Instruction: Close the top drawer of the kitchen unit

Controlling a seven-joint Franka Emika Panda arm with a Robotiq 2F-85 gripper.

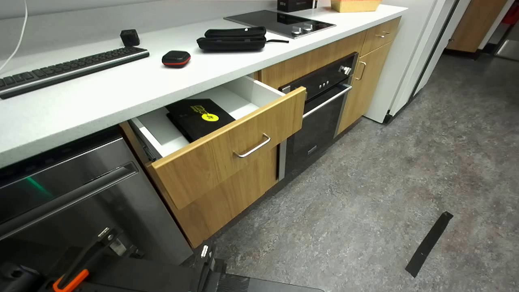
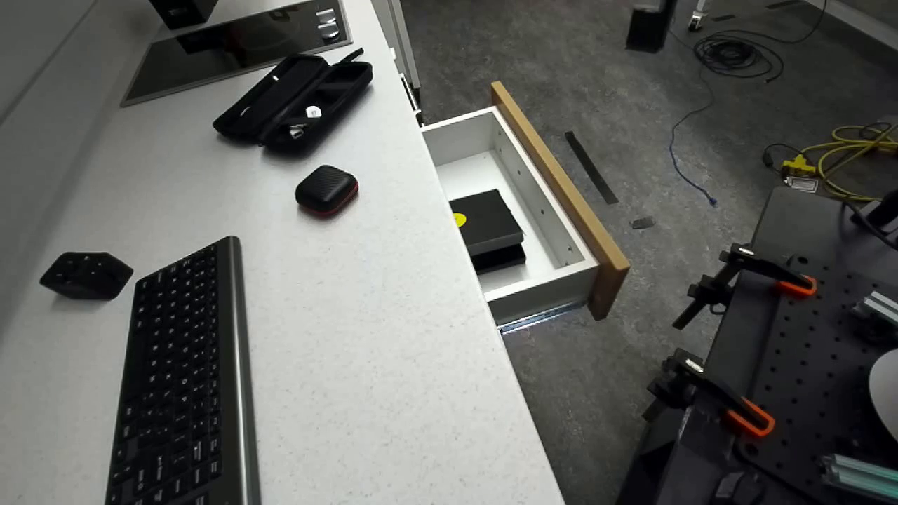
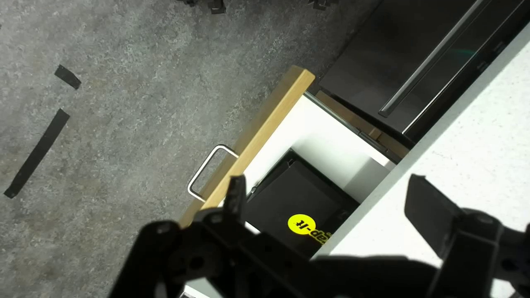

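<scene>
One drawer (image 1: 219, 158) juts out, black box (image 1: 194, 121) inside; end effector (image 3: 326, 182) gapes, gripping nothing, perhaps since closing needs only a push.

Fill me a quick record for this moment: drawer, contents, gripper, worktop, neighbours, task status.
Top drawer: pulled out, white inner walls showing
Contents: black box with a round yellow label
Gripper: open, holding nothing; shown only in the wrist view
Worktop: keyboard, small red-trimmed black case, long black case lying open, cooktop
Neighbours: oven on one side, dark steel-fronted appliance on the other
Task status: not done; the drawer stands open
</scene>
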